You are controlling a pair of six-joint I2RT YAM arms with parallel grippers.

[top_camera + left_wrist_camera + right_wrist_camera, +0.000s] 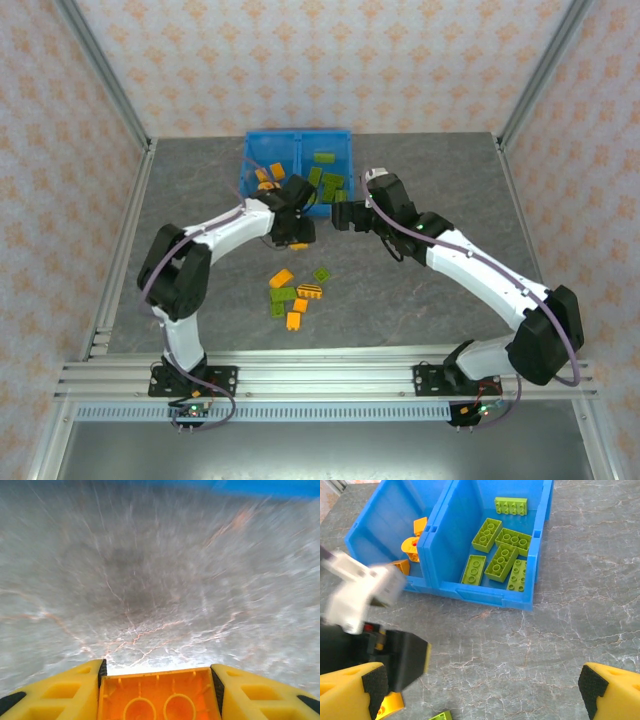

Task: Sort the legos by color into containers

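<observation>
An orange lego point(159, 700), hollow underside toward the camera, sits clamped between the yellow fingers of my left gripper point(159, 677), just above the grey table. In the top view that gripper point(297, 232) hangs a little in front of the blue containers point(300, 137). My right gripper point(482, 690) is open with nothing between its fingers, over bare table near the tray's front wall point(485, 597). Several lime green legos point(502, 560) lie in the right bin. Orange pieces point(412, 547) lie in the left bin.
Loose legos lie mid-table: orange ones point(281, 277) point(294, 321) and green ones point(282, 295) point(322, 273). My left arm's white wrist point(360, 587) stands close to my right gripper's left finger. Metal frame posts point(120, 100) edge the table.
</observation>
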